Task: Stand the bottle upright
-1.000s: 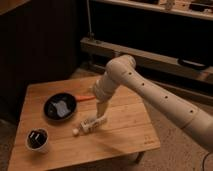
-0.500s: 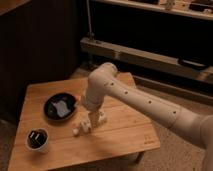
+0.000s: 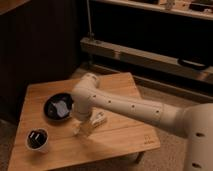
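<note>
Gripper is nearing the lying bottle
Arm is swinging leftward over it; jaws are standing wide, holding nothing; uprighting is pending

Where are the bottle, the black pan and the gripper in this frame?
bottle (image 3: 98, 119), camera view, on its pale body, lying flat.
black pan (image 3: 48, 103), camera view, on its left rim.
gripper (image 3: 82, 126), camera view, at its tip, down by the bottle's left end.
</note>
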{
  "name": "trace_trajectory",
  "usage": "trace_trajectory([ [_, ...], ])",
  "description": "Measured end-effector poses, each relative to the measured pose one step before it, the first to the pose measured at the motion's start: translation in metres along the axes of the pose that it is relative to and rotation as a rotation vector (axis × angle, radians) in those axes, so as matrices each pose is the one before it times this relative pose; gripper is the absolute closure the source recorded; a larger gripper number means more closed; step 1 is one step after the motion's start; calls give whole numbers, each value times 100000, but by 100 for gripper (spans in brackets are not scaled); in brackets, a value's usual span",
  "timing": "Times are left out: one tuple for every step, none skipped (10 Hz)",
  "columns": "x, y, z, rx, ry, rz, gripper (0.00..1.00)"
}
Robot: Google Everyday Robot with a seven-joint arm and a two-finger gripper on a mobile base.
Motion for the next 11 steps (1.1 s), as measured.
trace_trajectory([
  [-211,280,1271,-92,-1159,4225,20],
  [-21,346,647,-225,41,4118,20],
  [-269,463,121,-744,92,3977,20],
  [-196,523,-165,-1039,593,3931,20],
  [-164,246,-128,-620,430,2184,20],
  [-267,232,-178,-771,337,2223,20],
  [-21,63,-77,-512,165,1144,20],
  [124,-90,170,-2,33,136,20],
  [116,-220,290,406,-77,-186,20],
  [74,-314,402,620,-207,-222,20],
  [68,-298,413,652,-269,-291,20],
])
